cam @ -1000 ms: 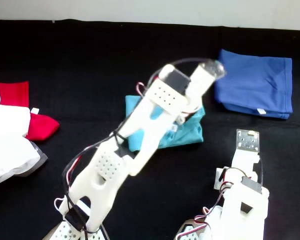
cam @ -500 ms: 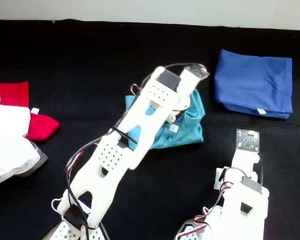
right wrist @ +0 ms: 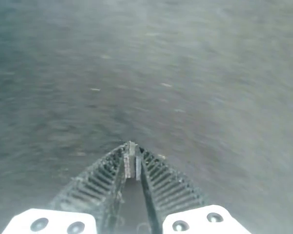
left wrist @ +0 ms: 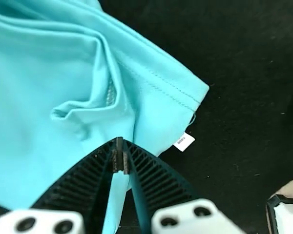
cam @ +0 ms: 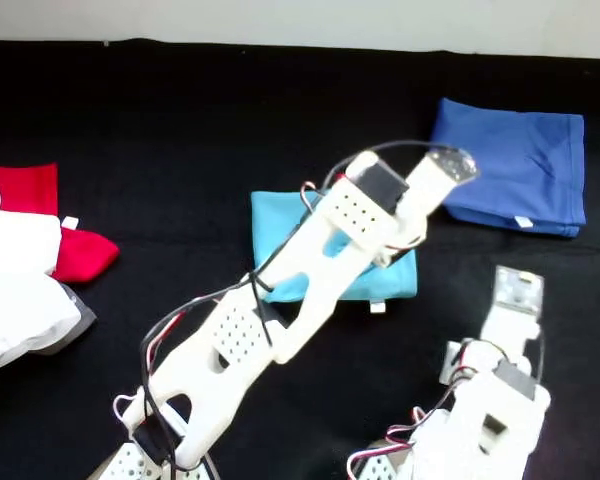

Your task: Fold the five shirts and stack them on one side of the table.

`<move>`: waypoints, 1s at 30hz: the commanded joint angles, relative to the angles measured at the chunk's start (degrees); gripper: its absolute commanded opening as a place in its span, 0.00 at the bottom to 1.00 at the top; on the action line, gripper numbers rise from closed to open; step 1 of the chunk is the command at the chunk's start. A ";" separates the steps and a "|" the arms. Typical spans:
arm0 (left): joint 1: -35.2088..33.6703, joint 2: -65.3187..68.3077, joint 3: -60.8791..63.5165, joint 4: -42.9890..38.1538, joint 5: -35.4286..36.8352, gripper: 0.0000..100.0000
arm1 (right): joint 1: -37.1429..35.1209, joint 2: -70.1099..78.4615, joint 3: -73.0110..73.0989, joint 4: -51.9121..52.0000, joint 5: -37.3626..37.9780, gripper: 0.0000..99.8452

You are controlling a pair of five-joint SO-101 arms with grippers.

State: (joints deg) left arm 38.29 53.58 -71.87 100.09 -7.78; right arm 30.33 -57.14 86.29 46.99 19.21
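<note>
A teal shirt lies mid-table, spread fairly flat, with a small white tag at its near right corner. My left arm stretches over it from the near left. In the left wrist view my left gripper is shut, its tips pinching a crease of the teal shirt near the hem and tag. A folded blue shirt rests at the far right. My right gripper is shut with nothing in it, over bare black table at the near right.
At the left edge lie a red shirt, white cloth on top of it and a grey piece underneath. The right arm stands at the near right. The black table ends at a pale wall behind.
My left arm swung right, pulling the bunched teal shirt out flatter; its right edge and tag now lie farther right and nearer. The right arm shifted slightly nearer and right.
</note>
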 commanded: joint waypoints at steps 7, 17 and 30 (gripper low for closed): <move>-8.84 -1.98 -2.42 0.35 0.35 0.01 | -1.10 -22.11 10.51 2.51 0.26 0.01; -6.81 9.98 -2.51 -3.60 0.44 0.01 | -1.63 -36.97 14.55 10.33 0.62 0.01; 3.21 3.91 -10.86 0.79 0.53 0.01 | -1.27 -38.02 14.81 10.42 0.26 0.01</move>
State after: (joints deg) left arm 39.25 63.16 -80.31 100.09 -7.78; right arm 29.27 -94.68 95.43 57.10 19.30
